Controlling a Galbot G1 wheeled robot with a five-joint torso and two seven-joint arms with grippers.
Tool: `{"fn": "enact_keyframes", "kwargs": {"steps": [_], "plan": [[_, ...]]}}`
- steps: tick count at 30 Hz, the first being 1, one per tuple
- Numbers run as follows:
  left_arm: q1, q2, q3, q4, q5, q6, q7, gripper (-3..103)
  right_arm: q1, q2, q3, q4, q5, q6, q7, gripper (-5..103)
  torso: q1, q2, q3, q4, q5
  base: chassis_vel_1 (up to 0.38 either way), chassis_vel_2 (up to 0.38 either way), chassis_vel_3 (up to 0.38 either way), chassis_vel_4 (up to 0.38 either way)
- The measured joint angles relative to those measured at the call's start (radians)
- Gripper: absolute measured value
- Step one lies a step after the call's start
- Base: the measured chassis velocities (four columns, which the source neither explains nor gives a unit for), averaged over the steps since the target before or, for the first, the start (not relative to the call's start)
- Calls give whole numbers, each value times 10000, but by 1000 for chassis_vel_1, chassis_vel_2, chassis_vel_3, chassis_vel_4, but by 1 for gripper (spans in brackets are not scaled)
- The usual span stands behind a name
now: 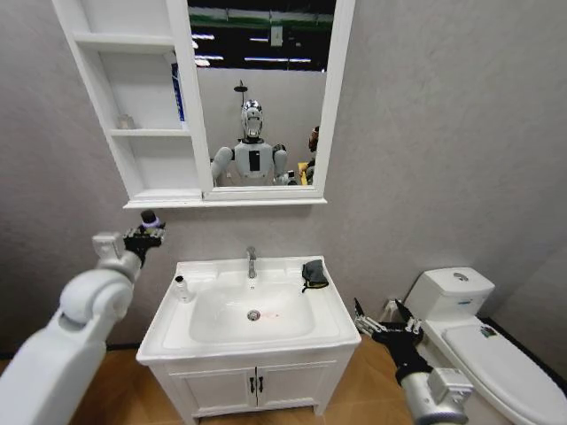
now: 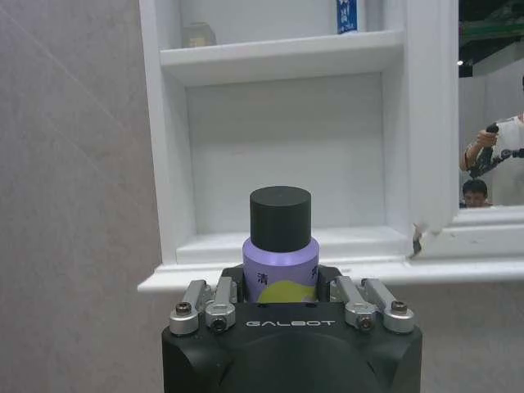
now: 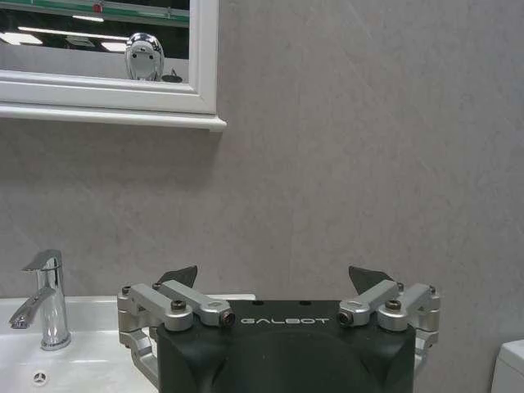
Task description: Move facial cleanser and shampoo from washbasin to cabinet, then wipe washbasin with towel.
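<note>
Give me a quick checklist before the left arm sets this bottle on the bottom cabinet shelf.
1. Grip: left gripper shut on purple bottle, upright: ok.
2. Bottom shelf of cabinet free: ok.
3. Bottle high enough to pass the shelf lip: cannot tell.
4. Right gripper open, parked between washbasin and toilet: ok.
5. White bottle on the basin rim left to move: not ok.
6. Towel on rim: ok.

Our left arm raised, bent at elbow, left gripper (image 1: 144, 232) clamped on load. Our right arm hung low at side, right gripper (image 1: 386, 320) fingers spread.
</note>
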Motion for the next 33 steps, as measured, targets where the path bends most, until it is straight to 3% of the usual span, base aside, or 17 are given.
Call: {"fn": "enact_keyframes", "kwargs": {"steps": [4, 12, 20, 33], "plan": [[-1840, 209, 766, 1408, -315, 137, 448, 43, 33, 0, 6, -26, -3, 2, 4, 100, 0, 1, -1, -2, 5, 0, 0, 0, 0], [-4155, 52, 2517, 3869, -529, -126, 950, 43, -166, 52, 116, -74, -65, 136, 20, 100, 2, -2, 1, -5, 0, 0, 0, 0, 0], [-5212, -552, 2974, 5205, 16, -509, 1300, 43, -151, -13, 167, 26, -118, 137, 96, 100, 0, -1, 0, -3, 2, 0, 0, 0, 0], [-5753, -1025, 3356, 6564, 897, -1029, 1910, 43, -222, 3, 153, 126, -125, 206, 122, 100, 1, -2, -1, -3, 1, 0, 0, 0, 0]]}}
